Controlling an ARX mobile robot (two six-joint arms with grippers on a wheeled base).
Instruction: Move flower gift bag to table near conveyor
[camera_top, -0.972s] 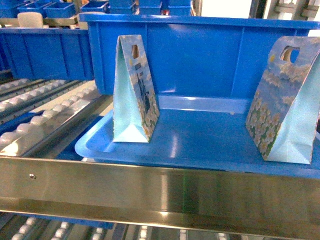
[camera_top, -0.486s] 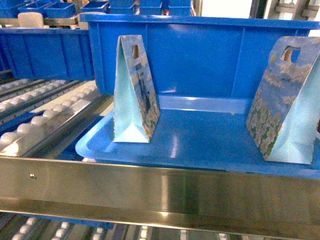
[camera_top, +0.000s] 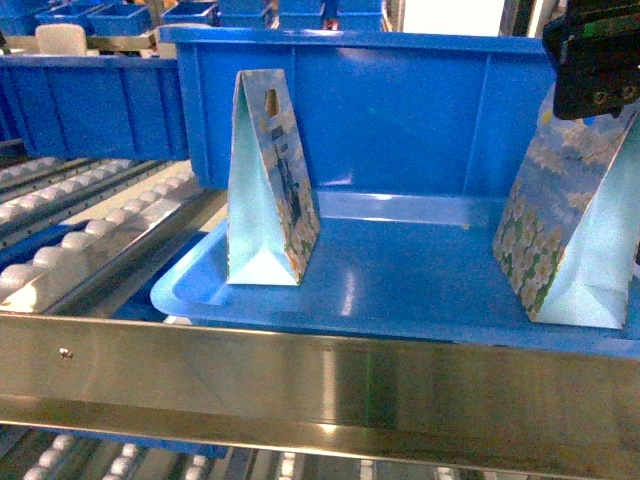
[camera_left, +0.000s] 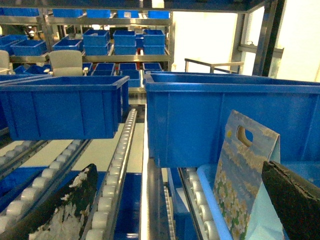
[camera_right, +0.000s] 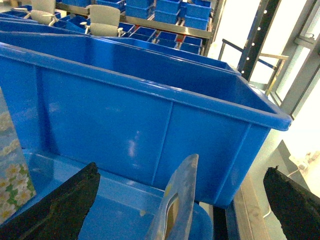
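Upright on the blue tray (camera_top: 420, 290) stand two flower bags (camera_top: 268, 185) (camera_top: 570, 225), well apart, a big blue bin (camera_top: 400, 110) behind them. Steel conveyor (camera_top: 90, 240) rollers slope at left. Right hand (camera_right: 175, 200) hangs spread astride the right bag's handle; left hand (camera_left: 175, 200) is spread too.

glossy plastic tray (camera_top: 400, 290), brushed steel conveyor (camera_top: 300, 375).

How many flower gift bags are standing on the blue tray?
2. One gift bag stands upright on the left part of the blue tray; the other gift bag stands at its right edge, under the right gripper.
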